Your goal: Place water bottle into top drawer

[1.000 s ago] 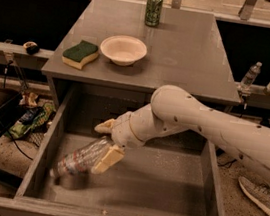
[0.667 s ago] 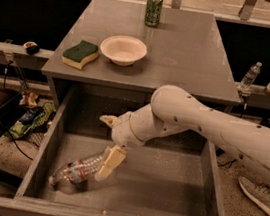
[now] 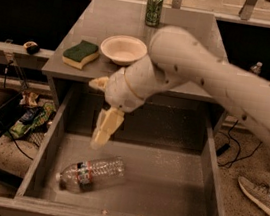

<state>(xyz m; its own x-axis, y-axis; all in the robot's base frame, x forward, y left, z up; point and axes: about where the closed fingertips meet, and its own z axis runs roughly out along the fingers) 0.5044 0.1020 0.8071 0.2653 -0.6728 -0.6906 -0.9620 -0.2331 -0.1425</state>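
The water bottle [image 3: 92, 173] lies on its side on the speckled floor of the open top drawer [image 3: 174, 186], near the front left, its white cap pointing to the front left corner. My gripper [image 3: 96, 113] hangs open and empty above the drawer's left half, clear of the bottle. One tan finger [image 3: 105, 128] points down toward the bottle; the other sticks out to the left at table height. The white arm reaches in from the right across the table's front edge.
On the grey table [image 3: 187, 32] stand a green drink can [image 3: 154, 8] at the back, a white bowl [image 3: 123, 49] and a green and yellow sponge [image 3: 81, 53]. Bags and cables lie on the floor at left [image 3: 29, 119]. A shoe [image 3: 261, 194] is at right.
My gripper has let go of the bottle and risen up and away from it. The bottle has settled on its side on the drawer floor.
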